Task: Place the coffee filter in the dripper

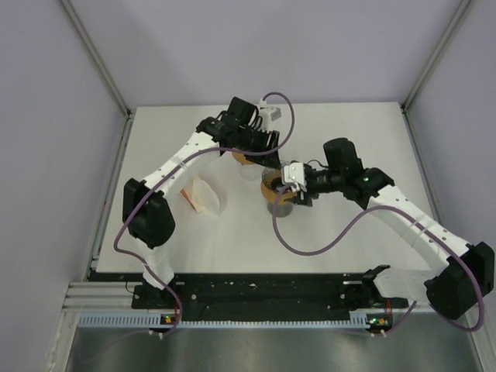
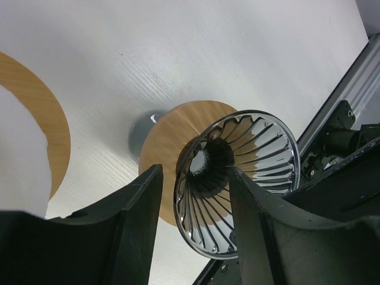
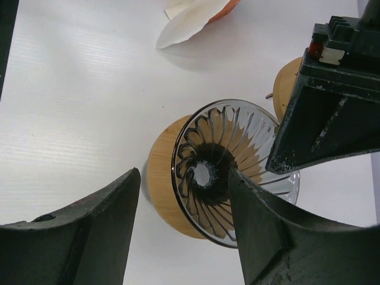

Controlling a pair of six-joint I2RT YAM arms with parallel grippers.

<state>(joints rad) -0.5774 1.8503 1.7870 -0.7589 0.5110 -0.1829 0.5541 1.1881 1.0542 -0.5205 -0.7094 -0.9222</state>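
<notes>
Filter paper (image 1: 203,195) lies on the counter (image 1: 341,240), left of the dripper (image 1: 273,188) and apart from it, not yet picked up. We see the left fingers (image 2: 136,225) and right fingers (image 3: 101,231) spread and empty, astride the dripper's rim, probably to grip it.

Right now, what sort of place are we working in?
Probably a lab test cell rather than a kitchen: a white table, plain walls and metal frame rails around it.
</notes>
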